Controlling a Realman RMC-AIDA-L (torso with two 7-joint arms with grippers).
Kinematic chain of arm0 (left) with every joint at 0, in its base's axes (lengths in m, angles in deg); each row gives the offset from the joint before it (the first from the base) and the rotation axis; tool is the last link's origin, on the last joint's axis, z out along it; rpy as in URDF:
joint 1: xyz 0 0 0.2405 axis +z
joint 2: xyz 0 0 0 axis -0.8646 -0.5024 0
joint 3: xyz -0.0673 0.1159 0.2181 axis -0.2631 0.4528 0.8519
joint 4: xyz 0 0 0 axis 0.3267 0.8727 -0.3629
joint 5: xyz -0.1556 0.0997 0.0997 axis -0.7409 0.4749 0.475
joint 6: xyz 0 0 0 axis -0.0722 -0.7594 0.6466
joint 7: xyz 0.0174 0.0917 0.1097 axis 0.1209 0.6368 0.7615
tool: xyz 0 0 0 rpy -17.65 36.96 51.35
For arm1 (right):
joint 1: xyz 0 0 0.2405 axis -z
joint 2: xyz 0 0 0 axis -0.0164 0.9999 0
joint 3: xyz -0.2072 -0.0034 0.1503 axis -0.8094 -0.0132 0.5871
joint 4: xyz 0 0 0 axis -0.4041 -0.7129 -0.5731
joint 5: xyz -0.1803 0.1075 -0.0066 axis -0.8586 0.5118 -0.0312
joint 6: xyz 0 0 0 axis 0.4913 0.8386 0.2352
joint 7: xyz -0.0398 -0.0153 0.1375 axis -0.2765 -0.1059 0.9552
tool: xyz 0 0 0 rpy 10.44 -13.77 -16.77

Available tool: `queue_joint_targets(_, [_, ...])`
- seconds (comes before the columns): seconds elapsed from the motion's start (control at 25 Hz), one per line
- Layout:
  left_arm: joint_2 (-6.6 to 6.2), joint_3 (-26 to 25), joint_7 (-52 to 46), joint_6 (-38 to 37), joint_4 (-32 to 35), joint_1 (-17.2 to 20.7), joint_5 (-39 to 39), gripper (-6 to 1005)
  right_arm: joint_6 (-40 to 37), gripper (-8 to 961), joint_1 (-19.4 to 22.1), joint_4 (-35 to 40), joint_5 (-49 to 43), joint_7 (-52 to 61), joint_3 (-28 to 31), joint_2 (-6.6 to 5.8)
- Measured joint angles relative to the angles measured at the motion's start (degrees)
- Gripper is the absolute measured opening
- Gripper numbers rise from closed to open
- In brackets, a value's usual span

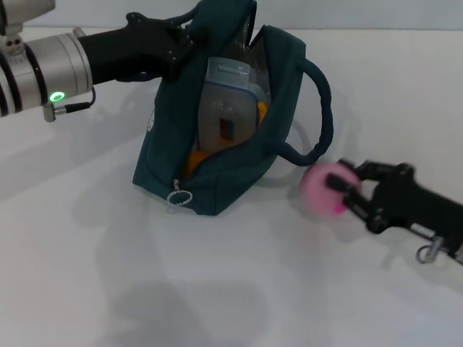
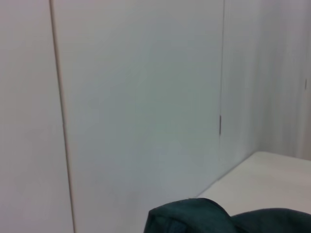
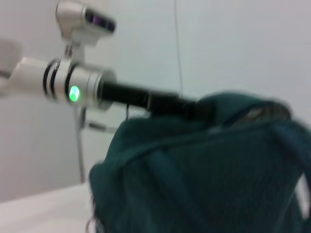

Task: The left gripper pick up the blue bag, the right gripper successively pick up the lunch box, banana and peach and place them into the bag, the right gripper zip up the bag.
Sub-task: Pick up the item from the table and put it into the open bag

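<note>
The blue bag (image 1: 224, 173) stands open on the white table, held up by its far top edge. My left gripper (image 1: 173, 43) is shut on that edge. The lunch box (image 1: 228, 108) stands inside the bag, and the banana (image 1: 195, 160) shows as an orange strip beneath it. My right gripper (image 1: 349, 189) is shut on the pink peach (image 1: 325, 189), low over the table just right of the bag. The right wrist view shows the bag (image 3: 204, 174) and the left arm (image 3: 146, 99) behind it. The left wrist view shows mostly the pale wall, with the bag's top (image 2: 214, 218) at the bottom edge.
The bag's loose handle (image 1: 322, 108) arcs out toward the peach. The zipper pull ring (image 1: 179, 196) hangs at the bag's near end. White table (image 1: 145, 289) lies all around; a pale wall (image 2: 146, 97) stands behind.
</note>
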Motion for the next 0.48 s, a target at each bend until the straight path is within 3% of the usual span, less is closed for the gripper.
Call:
queue_joint_targets(0.2, [-0.02,0.0,0.6,-0.3,0.0,0.7,-1.4,38,-8.8,227,3.2,-0.1,0.0,-2.5,6.9,-0.14])
queue_joint_targets(0.48, [-0.01,0.0,1.2,-0.2,0.0,1.1,-1.5,38,-19.7,171,1.3,1.2,-0.1,-8.6,7.0,1.38])
